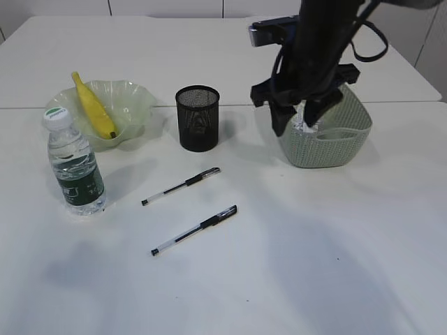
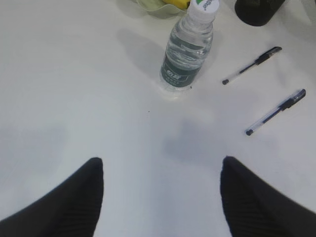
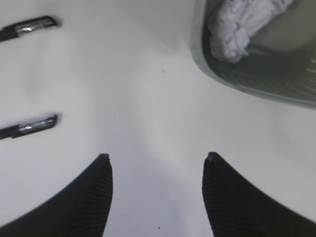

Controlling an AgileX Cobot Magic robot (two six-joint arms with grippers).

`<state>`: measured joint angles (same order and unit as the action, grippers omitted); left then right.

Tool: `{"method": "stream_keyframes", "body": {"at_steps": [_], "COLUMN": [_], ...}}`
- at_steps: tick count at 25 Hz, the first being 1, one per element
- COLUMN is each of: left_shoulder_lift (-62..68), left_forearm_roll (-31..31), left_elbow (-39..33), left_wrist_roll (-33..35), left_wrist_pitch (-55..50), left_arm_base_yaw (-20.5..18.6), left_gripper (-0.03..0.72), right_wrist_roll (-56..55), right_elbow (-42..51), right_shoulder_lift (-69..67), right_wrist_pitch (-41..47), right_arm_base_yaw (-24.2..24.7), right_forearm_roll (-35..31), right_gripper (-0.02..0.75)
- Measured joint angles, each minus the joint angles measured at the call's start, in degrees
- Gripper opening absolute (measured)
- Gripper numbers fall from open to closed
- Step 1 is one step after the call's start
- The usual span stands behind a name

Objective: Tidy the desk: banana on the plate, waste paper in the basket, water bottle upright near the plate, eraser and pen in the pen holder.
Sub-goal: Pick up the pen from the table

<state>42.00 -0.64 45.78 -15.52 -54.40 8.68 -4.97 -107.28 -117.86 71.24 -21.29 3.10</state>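
Exterior view: right gripper (image 1: 302, 115) hung at the basket (image 1: 349, 139) rim; both pens (image 1: 183, 185) lay well left, axes slanting up-right.

Left wrist view: left gripper (image 2: 162, 170) spread wide, empty, bottle (image 2: 188, 49) upright ahead.

Right wrist view: fingers (image 3: 96, 190) apart, holding nothing; waste paper (image 3: 244, 24) inside the basket.

On the desk (image 1: 293, 265), the banana (image 1: 92, 106) is lying in the plate (image 1: 133, 101) at the far left, with the water bottle (image 1: 74, 165) standing upright just before it. The pen holder (image 1: 198, 117) is standing right of the plate, two pens (image 1: 181, 185) (image 1: 195, 229) lying before it. The waste paper (image 3: 244, 24) is sitting in the basket (image 1: 342, 143) at the right.
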Motion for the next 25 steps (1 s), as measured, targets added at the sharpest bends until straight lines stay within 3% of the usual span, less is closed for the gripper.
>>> {"method": "stream_keyframes", "body": {"at_steps": [12, 15, 25], "left_shoulder_lift": [0.0, 0.0, 0.0], "left_forearm_roll": [0.0, 1.6, 15.9], "left_elbow": [0.0, 0.0, 0.0], "left_wrist_roll": [0.2, 5.0, 22.4], "left_wrist_pitch": [-1.4, -1.4, 1.8], "left_arm_base_yaw": [0.0, 0.0, 0.0], "left_gripper": [0.526, 0.526, 0.5], "right_wrist_roll": [0.1, 0.1, -2.5], "right_elbow": [20.9, 26.6, 38.6], "right_shoulder_lift": [14.0, 20.5, 37.5], "right_wrist_pitch": [-0.5, -0.6, -0.6], "right_arm_base_yaw": [13.6, 14.4, 14.4], "right_forearm_roll": [0.7, 2.2, 3.9], "right_gripper": [0.43, 0.43, 0.43]}}
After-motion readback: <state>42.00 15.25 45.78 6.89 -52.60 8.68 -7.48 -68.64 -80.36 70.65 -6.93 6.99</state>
